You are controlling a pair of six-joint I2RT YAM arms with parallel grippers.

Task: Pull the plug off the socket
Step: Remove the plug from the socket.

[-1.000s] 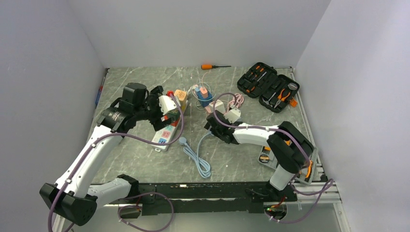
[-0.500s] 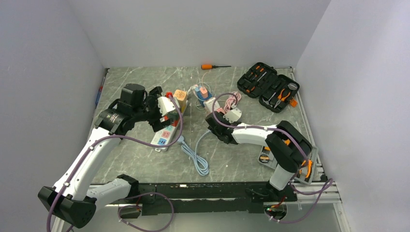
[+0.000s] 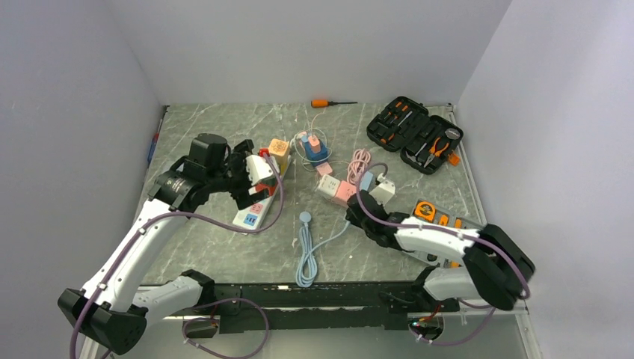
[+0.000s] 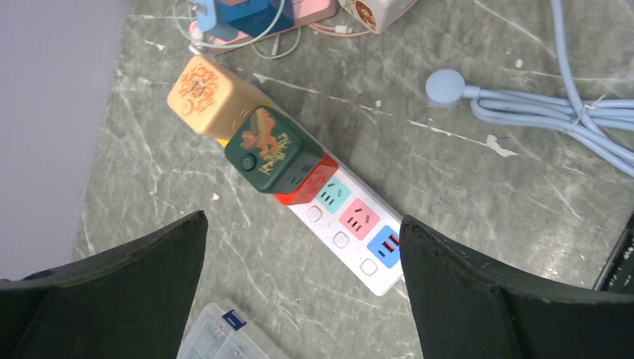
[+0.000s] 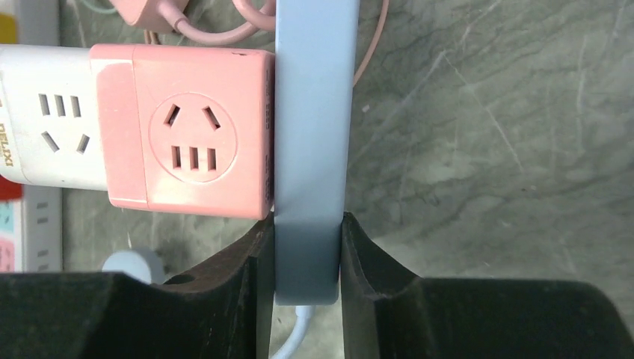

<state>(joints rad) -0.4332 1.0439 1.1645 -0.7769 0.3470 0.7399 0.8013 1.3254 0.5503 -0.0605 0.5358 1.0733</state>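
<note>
A flat light-blue plug [image 5: 310, 134] stands pressed against the side of a pink cube socket [image 5: 191, 138], which joins a white cube socket [image 5: 45, 127]. My right gripper [image 5: 308, 232] is shut on the plug's near end, one finger on each flat face. A pale cable leaves the plug between the fingers. In the top view the plug [image 3: 366, 181] sits right of the pink socket [image 3: 344, 192], with the right gripper [image 3: 356, 206] just below. My left gripper [image 4: 303, 219] hangs open and holds nothing, above a white power strip [image 4: 351, 232].
A green cube adapter [image 4: 269, 149] and a tan one [image 4: 205, 93] sit on the strip. A coiled light-blue cable [image 3: 305, 250] lies at the front centre. An open tool case [image 3: 415, 134] and a screwdriver [image 3: 329, 102] are at the back. A clear plastic box [image 4: 217, 336] lies below the left gripper.
The right gripper closed on the blue plug and drew back toward the near right, dragging the pink and white sockets and the blue cable along. The left arm barely moved.
</note>
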